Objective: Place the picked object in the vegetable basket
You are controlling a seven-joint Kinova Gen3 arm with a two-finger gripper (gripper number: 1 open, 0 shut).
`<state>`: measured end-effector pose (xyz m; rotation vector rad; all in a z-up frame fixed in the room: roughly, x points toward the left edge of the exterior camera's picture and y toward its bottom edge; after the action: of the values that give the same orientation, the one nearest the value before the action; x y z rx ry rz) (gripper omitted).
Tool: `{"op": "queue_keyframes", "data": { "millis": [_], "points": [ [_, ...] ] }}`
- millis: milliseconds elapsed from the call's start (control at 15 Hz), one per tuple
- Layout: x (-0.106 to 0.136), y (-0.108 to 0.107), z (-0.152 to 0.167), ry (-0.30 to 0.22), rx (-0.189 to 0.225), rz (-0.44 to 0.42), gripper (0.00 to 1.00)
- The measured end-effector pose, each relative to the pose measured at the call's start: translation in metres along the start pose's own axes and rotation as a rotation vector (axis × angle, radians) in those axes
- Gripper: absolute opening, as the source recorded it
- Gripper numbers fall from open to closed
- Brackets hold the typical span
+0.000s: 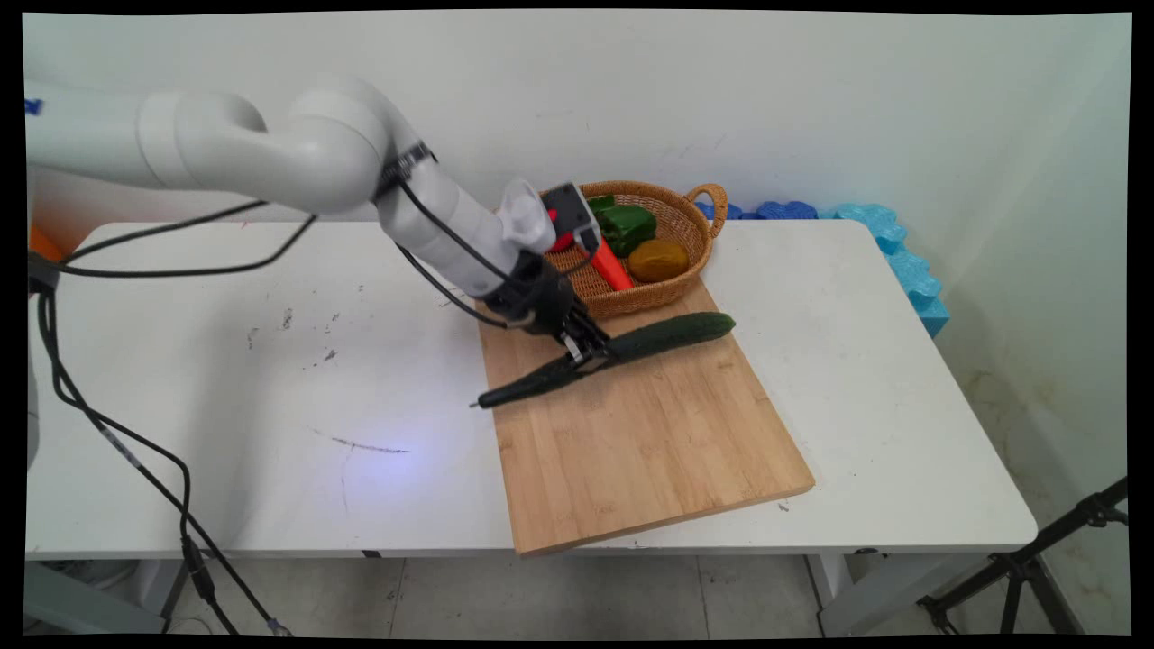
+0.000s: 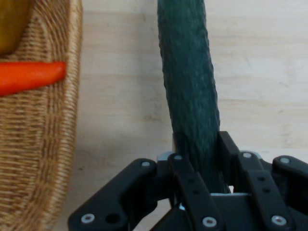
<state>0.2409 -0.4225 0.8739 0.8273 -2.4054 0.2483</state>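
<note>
The cucumber (image 1: 631,347) lies slantwise across the far end of the bamboo cutting board (image 1: 631,433), its thin stem end poking off the board's left edge over the white surface (image 1: 270,406), its blunt end pointing toward the basket's right side. My pincer (image 1: 588,350) comes down on it a little left of its middle, and in the hand view the cucumber (image 2: 188,86) runs straight up from between my fingers (image 2: 228,149). My pincer is drawn narrow with the cucumber between the fingers, pressed to its sides; it looks gripped, though whether it is lifted clear of the board I cannot quite tell from here.

The cucumber is long, dark green, slightly curved, with a finely pimpled skin. The board is pale wood in glued strips, flat and rectangular, set at an angle on the surface. Just beyond it, touching or nearly touching its far edge, stands an oval woven wicker basket (image 1: 672,288) with a loop handle; in it lie a green pepper (image 1: 628,225), a brownish potato-shaped thing (image 1: 658,260) and an orange carrot (image 1: 613,268)
</note>
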Motion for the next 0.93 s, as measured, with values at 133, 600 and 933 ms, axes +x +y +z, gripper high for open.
{"op": "queue_keyframes", "data": {
  "millis": [133, 600, 933],
  "points": [
    [0.008, -0.003, -0.023, 0.013, 0.002, 0.0, 0.0],
    [0.025, -0.042, -0.095, -0.008, 0.082, -0.04, 0.0],
    [0.026, -0.074, -0.11, -0.038, 0.15, -0.082, 0.0]
  ]
}}
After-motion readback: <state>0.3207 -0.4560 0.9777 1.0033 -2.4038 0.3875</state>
